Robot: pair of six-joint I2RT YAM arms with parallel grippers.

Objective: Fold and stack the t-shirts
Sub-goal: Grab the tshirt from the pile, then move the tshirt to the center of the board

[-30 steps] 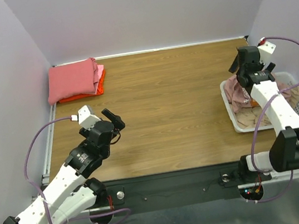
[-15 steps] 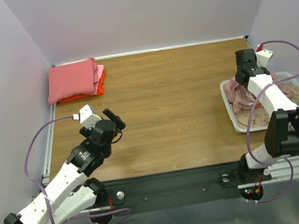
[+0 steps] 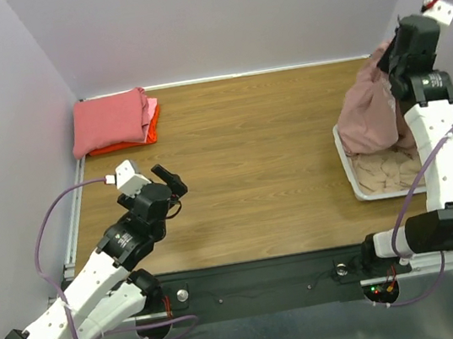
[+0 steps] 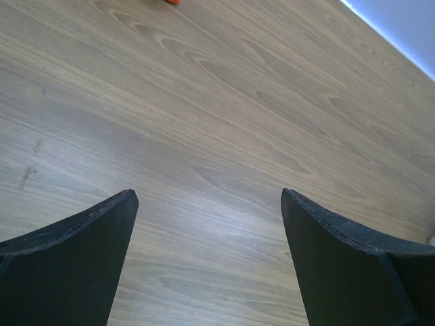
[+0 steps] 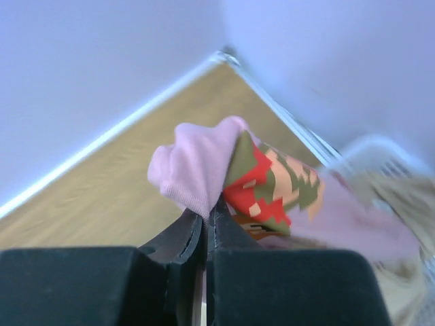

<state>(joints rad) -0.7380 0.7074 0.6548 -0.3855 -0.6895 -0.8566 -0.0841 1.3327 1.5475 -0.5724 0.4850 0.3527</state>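
My right gripper (image 3: 389, 56) is raised high at the far right, shut on a dusty pink t-shirt (image 3: 369, 112) that hangs from it over the white basket (image 3: 346, 160). In the right wrist view the jaws (image 5: 207, 216) pinch a fold of that pink t-shirt (image 5: 197, 163), its pixel print (image 5: 268, 183) showing. A tan t-shirt (image 3: 388, 169) lies in the basket. Folded t-shirts, coral-red (image 3: 108, 119) on pink and orange, are stacked at the far left corner. My left gripper (image 3: 170, 180) hovers open over bare wood at the near left, nothing between its fingers (image 4: 75, 258).
The white mesh basket stands at the table's right edge. Walls close the table on the left, back and right. Wood tabletop (image 3: 250, 157) spreads between the stack and the basket. The arm bases sit on the dark rail at the near edge.
The right gripper shut on the pink t-shirt in the basket and lifted it up and toward the far right corner. The left arm has barely moved.
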